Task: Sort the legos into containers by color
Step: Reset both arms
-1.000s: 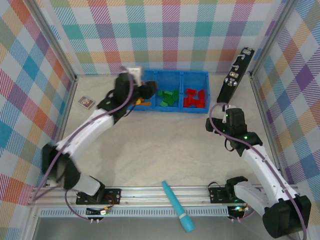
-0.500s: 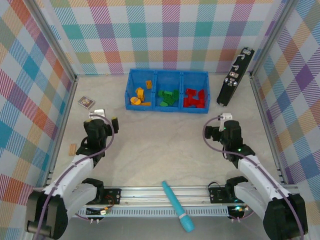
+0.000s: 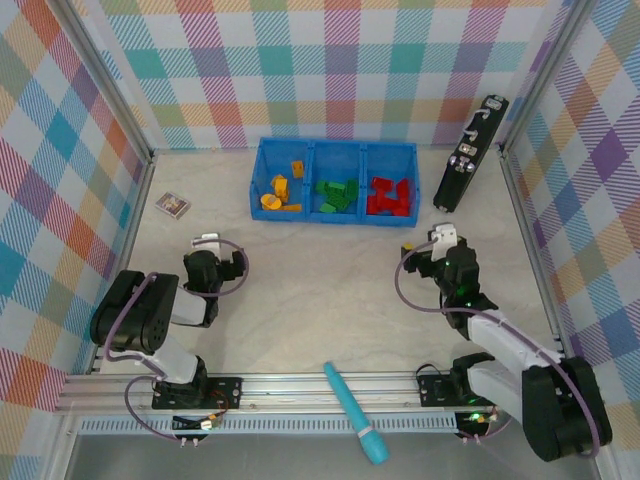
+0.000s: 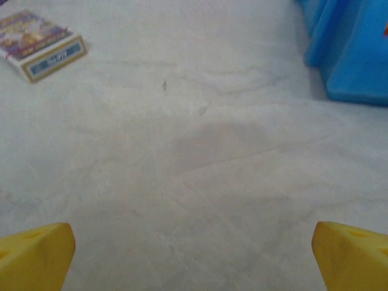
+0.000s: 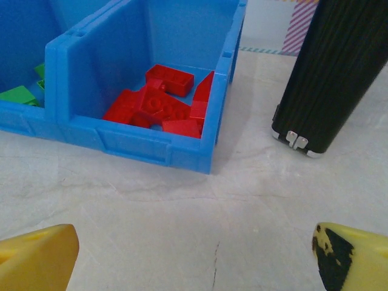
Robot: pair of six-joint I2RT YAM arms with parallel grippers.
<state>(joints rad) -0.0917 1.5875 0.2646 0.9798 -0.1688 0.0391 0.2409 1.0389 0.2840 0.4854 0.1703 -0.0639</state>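
Pale table [image 3: 330,290], plaid walls [image 3: 330,70]. Your containers [image 3: 330,220] at the far centre hold the legos [image 5: 160,106]: yellow-orange left, green middle, red right. Left fingers [image 4: 33,254] and right fingers [image 5: 36,251] stand wide apart, holding nothing. Sorting appears complete; I note no loose brick on the table.

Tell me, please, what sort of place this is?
Probably a robot lab test cell: left arm and right arm bolted to a metal rail, plaid walls boxing the table, and a blue tray of sorted toy bricks.
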